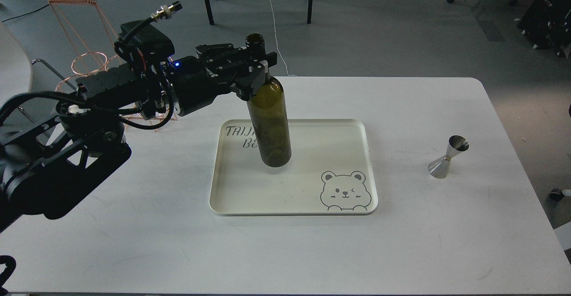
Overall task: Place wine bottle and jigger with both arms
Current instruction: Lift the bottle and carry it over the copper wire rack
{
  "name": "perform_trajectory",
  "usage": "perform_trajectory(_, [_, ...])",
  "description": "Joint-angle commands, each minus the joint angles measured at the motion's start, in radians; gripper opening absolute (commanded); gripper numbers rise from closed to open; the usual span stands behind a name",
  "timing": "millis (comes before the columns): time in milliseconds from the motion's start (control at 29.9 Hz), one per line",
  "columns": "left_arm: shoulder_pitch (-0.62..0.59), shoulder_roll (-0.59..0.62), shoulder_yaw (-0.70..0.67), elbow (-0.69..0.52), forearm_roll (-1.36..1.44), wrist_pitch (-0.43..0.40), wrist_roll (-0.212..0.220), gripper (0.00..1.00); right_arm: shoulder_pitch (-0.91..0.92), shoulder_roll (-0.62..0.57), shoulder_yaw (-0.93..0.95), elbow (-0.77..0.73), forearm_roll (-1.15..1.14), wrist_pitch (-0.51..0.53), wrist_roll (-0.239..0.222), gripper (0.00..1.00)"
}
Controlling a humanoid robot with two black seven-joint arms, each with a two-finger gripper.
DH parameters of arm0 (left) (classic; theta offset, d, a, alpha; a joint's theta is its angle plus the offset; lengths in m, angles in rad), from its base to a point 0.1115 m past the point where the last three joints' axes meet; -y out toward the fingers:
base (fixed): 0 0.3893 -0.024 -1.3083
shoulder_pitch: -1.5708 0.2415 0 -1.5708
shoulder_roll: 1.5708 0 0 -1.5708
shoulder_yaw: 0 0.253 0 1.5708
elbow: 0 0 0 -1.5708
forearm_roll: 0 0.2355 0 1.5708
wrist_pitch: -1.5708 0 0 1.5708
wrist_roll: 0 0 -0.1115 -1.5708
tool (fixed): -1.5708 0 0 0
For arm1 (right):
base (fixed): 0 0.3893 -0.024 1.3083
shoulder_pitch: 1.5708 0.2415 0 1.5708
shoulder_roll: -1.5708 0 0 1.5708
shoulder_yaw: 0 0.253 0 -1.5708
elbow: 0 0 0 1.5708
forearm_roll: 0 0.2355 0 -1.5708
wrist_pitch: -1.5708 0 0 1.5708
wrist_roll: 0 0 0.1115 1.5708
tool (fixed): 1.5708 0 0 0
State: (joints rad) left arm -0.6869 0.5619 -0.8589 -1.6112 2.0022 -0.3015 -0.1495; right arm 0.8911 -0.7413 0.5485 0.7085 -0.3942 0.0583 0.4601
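1. The tray (pixel 357 129) lies at the middle of the table (pixel 134 242).
2. The wine bottle (pixel 270 122) stands upright over the tray's far left part; whether its base touches the tray cannot be told.
3. The left gripper (pixel 258 71) reaches in from the left and closes round the bottle's neck.
4. The jigger (pixel 448 157) stands on the table, right of the tray and well apart from it.
5. A wire rack (pixel 82 59) stands at the far left, behind the arm.
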Motion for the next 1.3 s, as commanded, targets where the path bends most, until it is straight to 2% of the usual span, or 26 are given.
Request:
perform_trajectory(0, [-0.031,0.1,-0.043,-0.006,-0.087,0.001,-0.002,0.09,0.003,-0.001,-0.001,0.0,0.0,0.002,0.0,0.97])
perform_trajectory(167, [-0.085,0.3,-0.045,0.023,-0.184,0.01,-0.013,0.1,0.003,-0.001,-0.001,0.0,0.0,0.002,0.0,0.97])
perform_trajectory(301, [-0.117,0.395,-0.032,0.103,-0.2,0.033,-0.016,0.1,0.003,-0.001,-0.001,0.0,0.0,0.002,0.0,0.97])
perform_trajectory(434, [-0.174,0.401,-0.023,0.241,-0.189,0.033,-0.05,0.1,0.003,0.0,-0.001,0.003,0.0,0.0,-0.001,0.97])
perform_trajectory(568, [-0.207,0.388,-0.006,0.336,-0.188,0.038,-0.051,0.1,0.014,0.003,-0.002,0.0,0.0,0.002,-0.003,0.97])
perform_trajectory(668, [-0.224,0.365,0.047,0.39,-0.187,0.074,-0.053,0.1,0.017,0.002,-0.002,0.0,-0.002,0.002,-0.003,0.97])
perform_trajectory(936, [-0.261,0.336,0.185,0.487,-0.189,0.194,-0.053,0.11,0.017,0.002,-0.004,-0.001,0.0,0.002,-0.003,0.97])
perform_trajectory(1270, [-0.26,0.326,0.201,0.491,-0.201,0.194,-0.053,0.13,0.017,0.002,-0.004,-0.001,-0.002,0.002,-0.003,0.97])
